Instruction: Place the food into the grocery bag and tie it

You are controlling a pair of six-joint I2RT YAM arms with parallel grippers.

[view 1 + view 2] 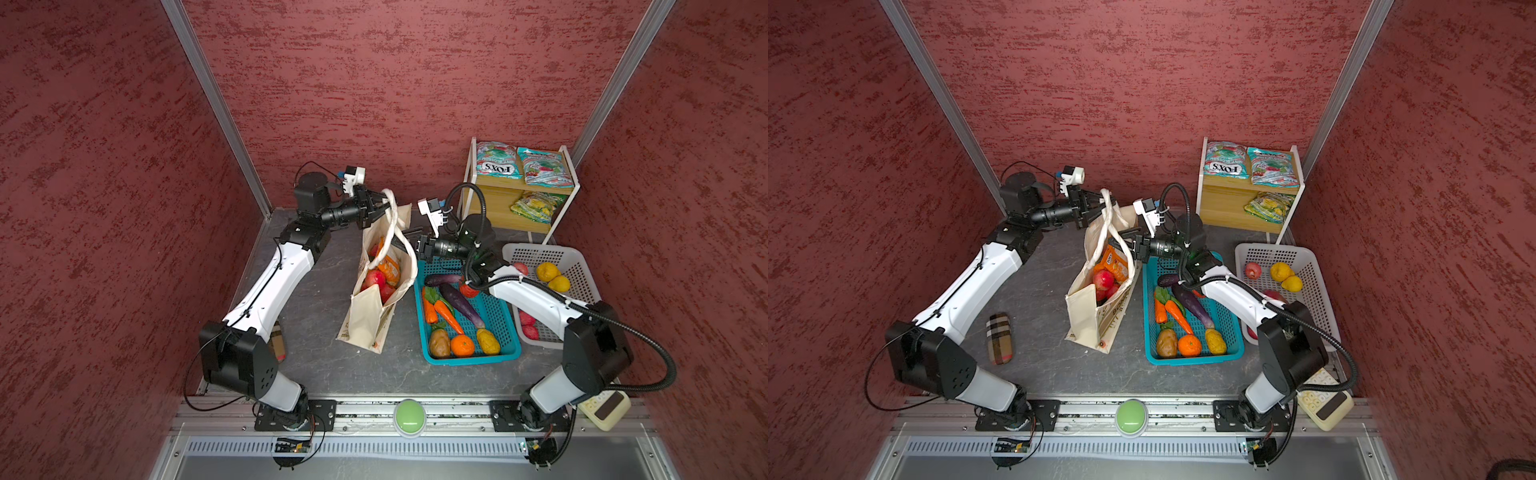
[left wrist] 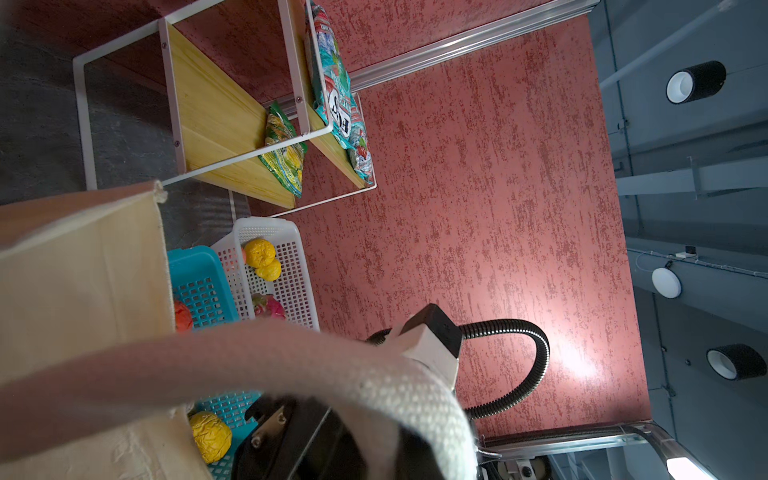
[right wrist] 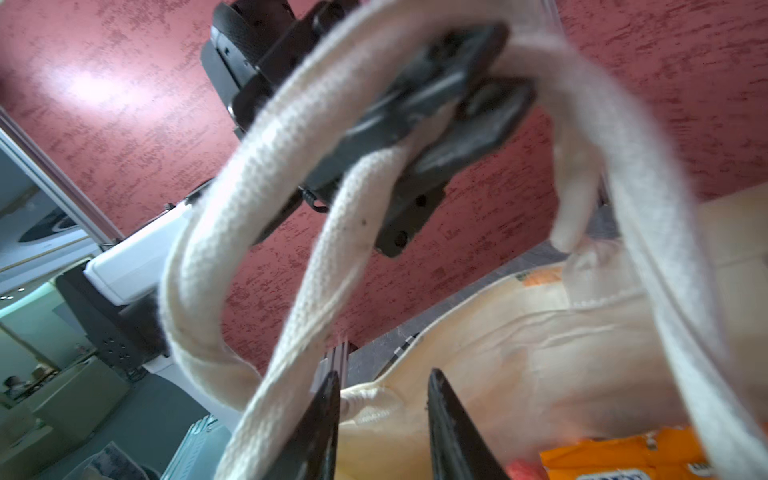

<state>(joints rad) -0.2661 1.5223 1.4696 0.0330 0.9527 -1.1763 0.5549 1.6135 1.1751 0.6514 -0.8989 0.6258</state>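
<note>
The grocery bag (image 1: 368, 316) (image 1: 1086, 316) stands open mid-table, a cream tote with white rope handles. Inside it lie red apples (image 1: 376, 277) (image 1: 1104, 279) and an orange sweet packet (image 1: 390, 266) (image 1: 1116, 262). My left gripper (image 1: 383, 205) (image 1: 1100, 203) is above the bag's far end, shut on one handle (image 2: 291, 365) and holding it up. In the right wrist view that handle (image 3: 340, 232) shows pinched in the left gripper's jaws. My right gripper (image 1: 406, 245) (image 1: 1120, 242) (image 3: 386, 415) is at the bag's right rim. It is open, with a handle strand beside one finger (image 3: 324, 419) and nothing clamped.
A teal basket (image 1: 469, 359) of toy vegetables sits right of the bag, under the right arm. Beyond it is a white basket (image 1: 536, 251) with fruit. A wooden shelf (image 1: 498, 208) at the back right holds sweet packets. A plaid pouch (image 1: 1000, 338) lies left of the bag.
</note>
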